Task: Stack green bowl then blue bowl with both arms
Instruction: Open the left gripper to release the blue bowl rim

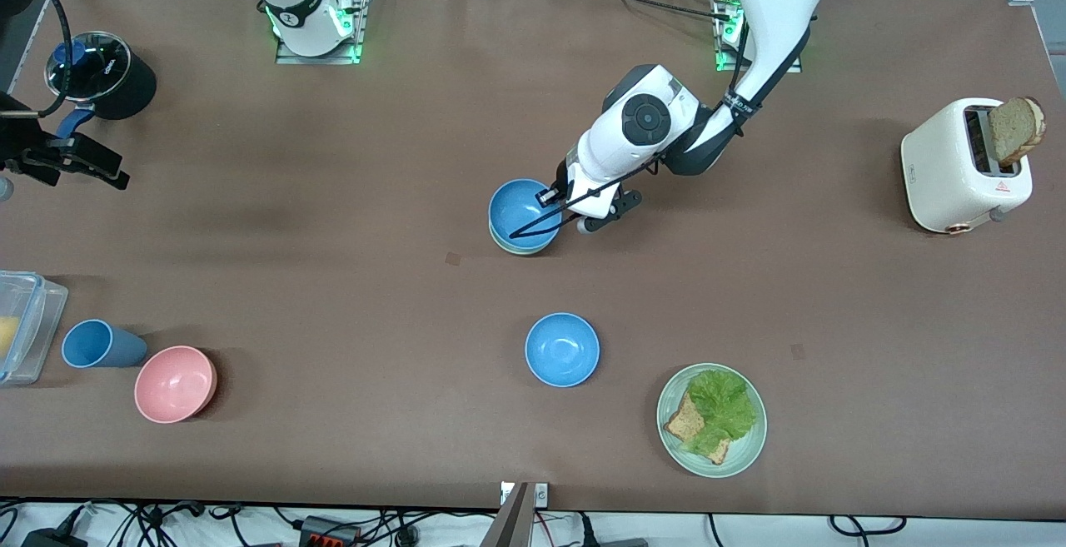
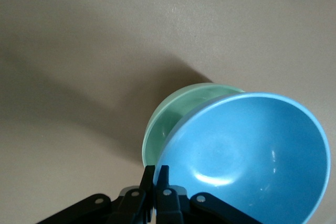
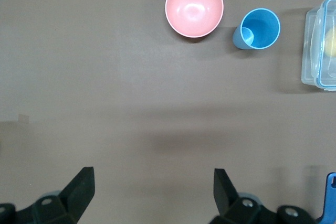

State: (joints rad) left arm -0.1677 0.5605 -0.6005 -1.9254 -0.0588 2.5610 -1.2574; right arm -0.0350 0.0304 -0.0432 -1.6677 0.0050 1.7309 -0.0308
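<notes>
**Item: blue bowl going into green bowl, mid-table**

I log the left gripper point(image 1: 556, 197) pinched tight on the rim of the blue bowl point(image 2: 247, 161), which sits tilted in the green bowl point(image 2: 168, 124); whether it has fully seated I cannot tell. Both lie near the table's middle, farther from the front camera than the second blue bowl point(image 1: 562, 350). The right gripper point(image 3: 152, 192) waits, fingers spread wide and holding nothing, over bare table at the right arm's end, near the black pot. For this step I would level the blue bowl (rims parallel), lower gently, then release only once it nests.
</notes>
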